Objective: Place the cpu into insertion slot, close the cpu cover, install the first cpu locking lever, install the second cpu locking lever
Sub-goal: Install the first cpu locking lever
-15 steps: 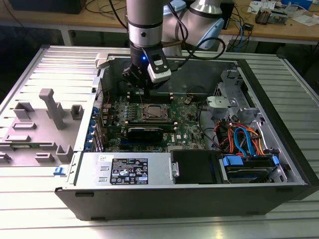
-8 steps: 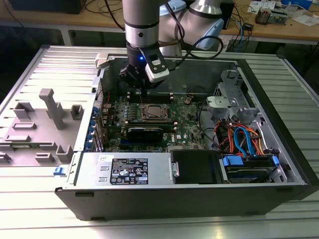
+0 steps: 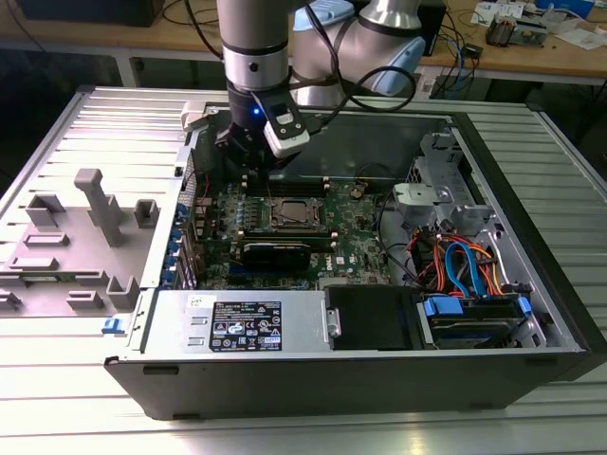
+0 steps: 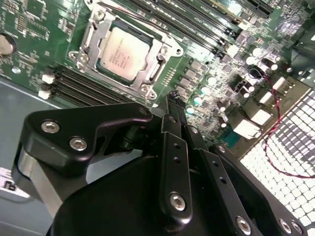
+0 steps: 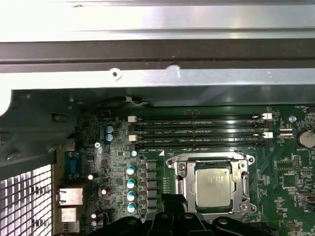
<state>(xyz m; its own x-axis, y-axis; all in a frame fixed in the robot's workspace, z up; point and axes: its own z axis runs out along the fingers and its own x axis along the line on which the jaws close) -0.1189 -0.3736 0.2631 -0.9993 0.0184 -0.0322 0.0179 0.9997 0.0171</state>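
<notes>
Gripper [image 4: 173, 97] fingers are pinched together, narrow gap, nothing held. In the exterior view it hangs over the motherboard [image 3: 356, 245] at about 10 o'clock from the cpu [image 3: 294, 214], near but apart. Cpu lies flat in the insertion slot [image 5: 211, 163]. The cpu cover [image 5: 183, 183] is down around it, and the silver top shows through the window. Memory slots [image 5: 197, 132] sit just beside the cover. Lever positions: cannot tell.
</notes>
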